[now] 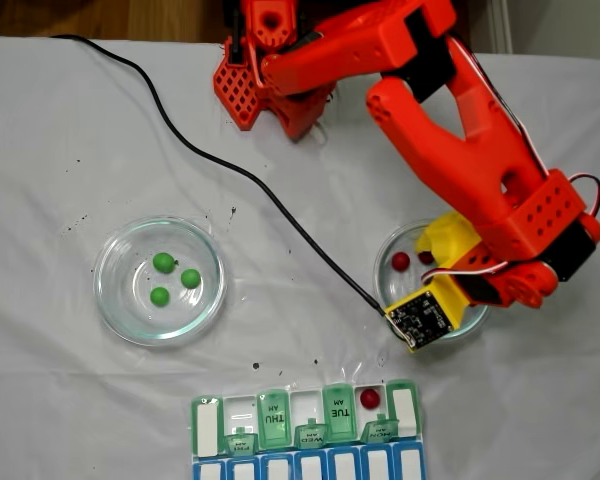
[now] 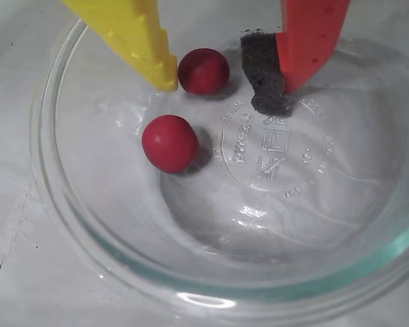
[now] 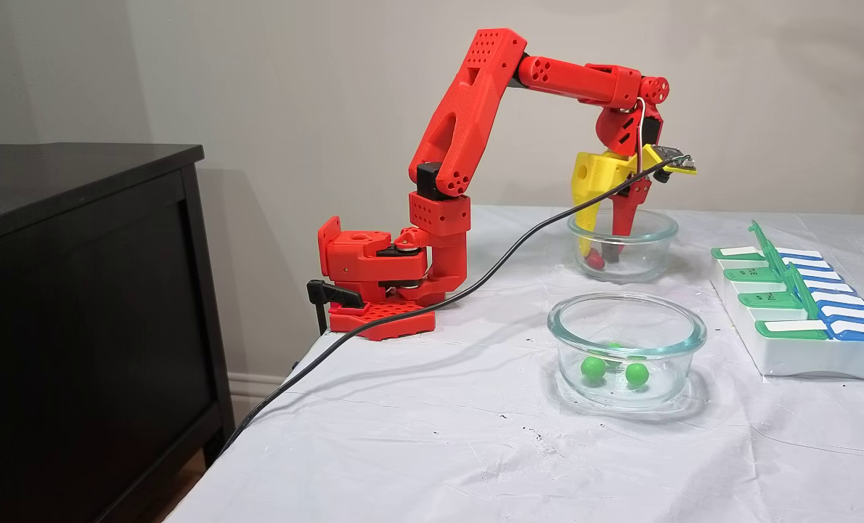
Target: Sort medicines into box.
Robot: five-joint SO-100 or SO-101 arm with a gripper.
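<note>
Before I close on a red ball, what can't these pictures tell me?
- Pill box: its near rows are cut off by the bottom edge of a fixed view.
- Lid lettering: too small to read in the side fixed view.
- Red dish: mostly hidden under the arm from above.
- Gripper: whether the yellow finger touches the ball is unclear.
</note>
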